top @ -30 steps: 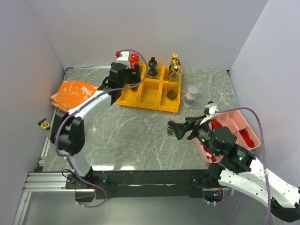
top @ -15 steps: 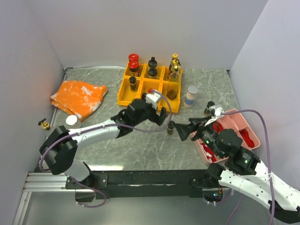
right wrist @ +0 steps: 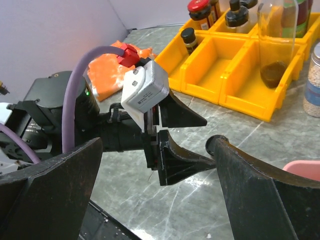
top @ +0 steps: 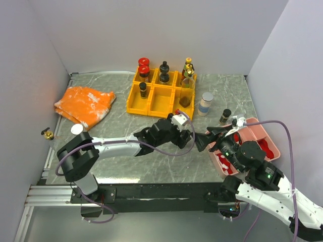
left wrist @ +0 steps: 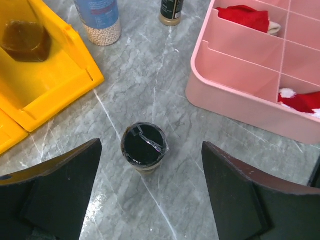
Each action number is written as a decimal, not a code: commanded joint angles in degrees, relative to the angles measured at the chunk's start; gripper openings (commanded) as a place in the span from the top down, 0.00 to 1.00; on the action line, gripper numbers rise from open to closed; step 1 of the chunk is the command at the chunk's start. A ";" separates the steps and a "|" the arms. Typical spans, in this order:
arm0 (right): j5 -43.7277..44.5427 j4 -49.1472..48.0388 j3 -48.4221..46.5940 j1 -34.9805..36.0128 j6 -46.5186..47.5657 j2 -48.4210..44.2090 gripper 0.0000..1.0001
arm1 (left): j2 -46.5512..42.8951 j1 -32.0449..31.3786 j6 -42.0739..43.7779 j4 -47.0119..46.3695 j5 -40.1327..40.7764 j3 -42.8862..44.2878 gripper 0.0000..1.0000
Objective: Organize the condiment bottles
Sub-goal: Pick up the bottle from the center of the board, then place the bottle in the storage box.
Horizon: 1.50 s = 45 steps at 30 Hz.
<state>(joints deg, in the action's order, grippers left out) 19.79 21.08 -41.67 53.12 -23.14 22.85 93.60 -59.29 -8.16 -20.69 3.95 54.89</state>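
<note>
Blue-labelled jar (left wrist: 98,22), print apparently unreadable

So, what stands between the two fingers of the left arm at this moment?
A small black-capped bottle stands upright on the table between the left fingers, touching neither. The left wrist view shows it plainly.

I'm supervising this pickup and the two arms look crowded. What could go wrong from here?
1. The right gripper sits open right beside the left gripper; if either moves, they could collide.
2. The black-capped bottle stands free between the left gripper's open jaws, slightly nearer one; closing could nudge or tip it.
</note>
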 commanded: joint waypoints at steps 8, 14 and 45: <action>1.13 -0.87 -1.66 0.31 -0.77 -1.23 0.00 | 6.94 -0.83 0.96 -5.33 1.94 2.76 0.28; 0.95 -1.04 -1.84 0.31 -0.68 -1.14 0.00 | 6.95 -1.09 0.96 -6.47 3.70 1.71 0.52; 0.07 -2.36 -2.28 0.31 0.99 -0.79 0.00 | -15.12 20.94 -1.59 6.54 24.72 6.19 0.99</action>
<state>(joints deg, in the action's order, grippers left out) 19.84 21.02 -41.69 53.12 -23.09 22.26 79.42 -43.22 -9.15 -12.86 28.56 58.76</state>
